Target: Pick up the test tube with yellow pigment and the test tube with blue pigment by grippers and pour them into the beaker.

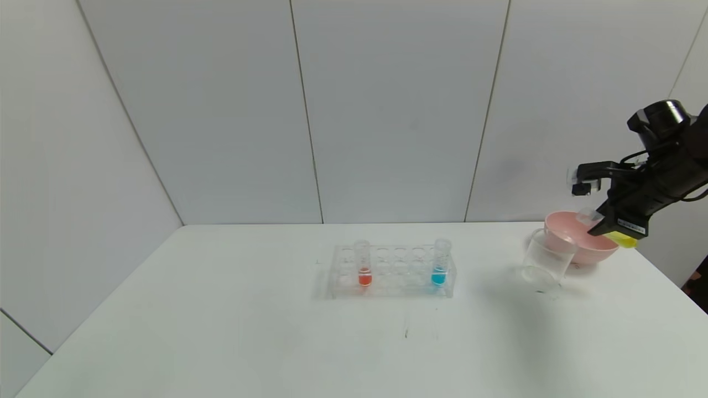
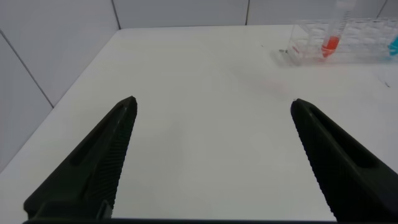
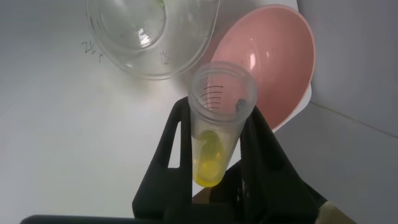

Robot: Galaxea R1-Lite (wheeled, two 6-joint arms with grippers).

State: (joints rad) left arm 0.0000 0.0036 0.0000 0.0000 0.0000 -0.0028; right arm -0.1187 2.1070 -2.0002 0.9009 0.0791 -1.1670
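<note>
My right gripper (image 1: 605, 228) is shut on the test tube with yellow pigment (image 1: 622, 239) and holds it tilted above the pink bowl, its open mouth toward the beaker (image 1: 545, 265). In the right wrist view the tube (image 3: 217, 124) sits between the black fingers (image 3: 171, 155), yellow liquid at its tip, with the beaker (image 3: 152, 34) beyond its mouth. The test tube with blue pigment (image 1: 440, 264) stands upright in the clear rack (image 1: 392, 272). My left gripper (image 2: 213, 107) is open and empty above bare table.
A pink bowl (image 1: 578, 243) stands just behind the beaker at the table's right side. A tube with red-orange liquid (image 1: 363, 264) stands at the rack's left end. The white table (image 1: 221, 331) is walled by grey panels behind and to the left.
</note>
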